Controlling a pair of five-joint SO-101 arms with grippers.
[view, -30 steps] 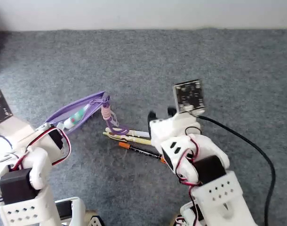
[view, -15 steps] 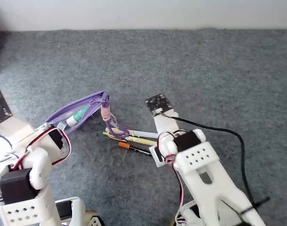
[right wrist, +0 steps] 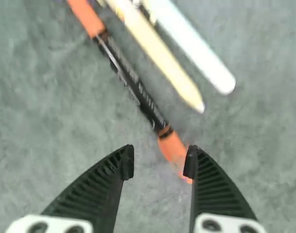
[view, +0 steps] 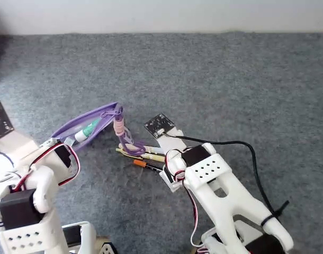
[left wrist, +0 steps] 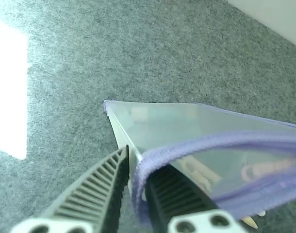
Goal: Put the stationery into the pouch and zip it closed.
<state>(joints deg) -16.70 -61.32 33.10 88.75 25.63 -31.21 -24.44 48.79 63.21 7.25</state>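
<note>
The purple translucent pouch (view: 90,123) lies open and slanted on the grey carpet, with a green-and-white item (view: 87,129) inside. My left gripper (left wrist: 133,162) is shut on the pouch (left wrist: 196,131) at its near corner, by the purple zip edge. Three pens lie beside the pouch's pink strap (view: 119,127): a black pen with orange ends (right wrist: 133,92), a cream pen (right wrist: 153,58) and a pale pen (right wrist: 191,48). My right gripper (right wrist: 157,162) is open just above the carpet, its fingertips either side of the black pen's orange end (right wrist: 173,151). The right arm (view: 204,169) covers that end in the high view.
Grey carpet (view: 230,79) stretches to a white wall at the back. A purple loop (view: 132,148) from the strap lies across the pens. The right arm's black cable (view: 254,164) trails to the right. The left arm's base (view: 24,211) stands at the lower left.
The right arm has tipped forward and swung left, bringing its wrist and gripper down to the pens. The left arm and pouch have stayed still.
</note>
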